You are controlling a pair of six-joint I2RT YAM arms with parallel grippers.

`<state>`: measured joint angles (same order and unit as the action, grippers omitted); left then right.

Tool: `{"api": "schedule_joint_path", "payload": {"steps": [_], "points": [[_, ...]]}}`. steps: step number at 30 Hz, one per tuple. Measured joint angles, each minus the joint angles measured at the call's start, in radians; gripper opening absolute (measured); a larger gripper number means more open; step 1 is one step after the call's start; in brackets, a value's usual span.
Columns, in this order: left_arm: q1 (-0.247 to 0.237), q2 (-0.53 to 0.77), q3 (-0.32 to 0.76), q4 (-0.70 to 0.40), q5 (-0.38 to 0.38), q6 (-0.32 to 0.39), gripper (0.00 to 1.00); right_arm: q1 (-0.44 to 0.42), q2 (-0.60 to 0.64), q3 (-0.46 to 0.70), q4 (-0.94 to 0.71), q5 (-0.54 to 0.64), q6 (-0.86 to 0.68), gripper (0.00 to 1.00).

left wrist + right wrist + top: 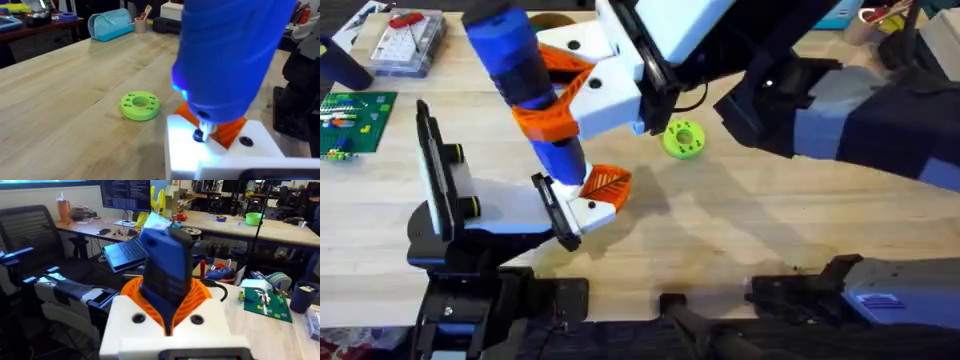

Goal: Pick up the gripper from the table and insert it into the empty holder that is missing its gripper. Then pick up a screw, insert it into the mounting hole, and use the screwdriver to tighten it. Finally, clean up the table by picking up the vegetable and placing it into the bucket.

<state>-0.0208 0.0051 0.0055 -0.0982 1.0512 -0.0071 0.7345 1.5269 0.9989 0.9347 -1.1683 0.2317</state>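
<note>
On the left of the table (740, 230), the holder (556, 212) is seen at the end of a grey-white arm (495, 205), with the gripper (600, 190) seated in it, orange finger pointing right. The screwdriver (525, 80) is held tilted above it, tip down at the gripper's white block, and is clamped between the orange fingers (552, 118) of the right gripper (570, 95), which reaches across from the right. In the right wrist view the screwdriver (167, 275) is gripped between two orange pads (202, 297), closed snugly on its body. In the left wrist view the screwdriver (225, 55) is seen from close by, its metal tip (201, 134) touching or just above a white block; the left gripper's fingers are together. A green disc (683, 139) lies just right of the right gripper, apart from it, also seen in the left wrist view (139, 105). Open wood is left right of the disc and in front of it, toward the near edge. A parts box (408, 42) and a green board (355, 120) are placed at the far left edge, well apart from the holder.
</note>
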Motion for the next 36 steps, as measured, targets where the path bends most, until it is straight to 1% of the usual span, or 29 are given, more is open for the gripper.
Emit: {"api": "schedule_joint_path", "payload": {"steps": [36], "points": [[0.0, 0.0, 0.0, 0.0, 0.0, 0.0, 0.012, -0.013, 0.0, 0.0, -0.012, -0.015, -0.001, 0.024]]}}
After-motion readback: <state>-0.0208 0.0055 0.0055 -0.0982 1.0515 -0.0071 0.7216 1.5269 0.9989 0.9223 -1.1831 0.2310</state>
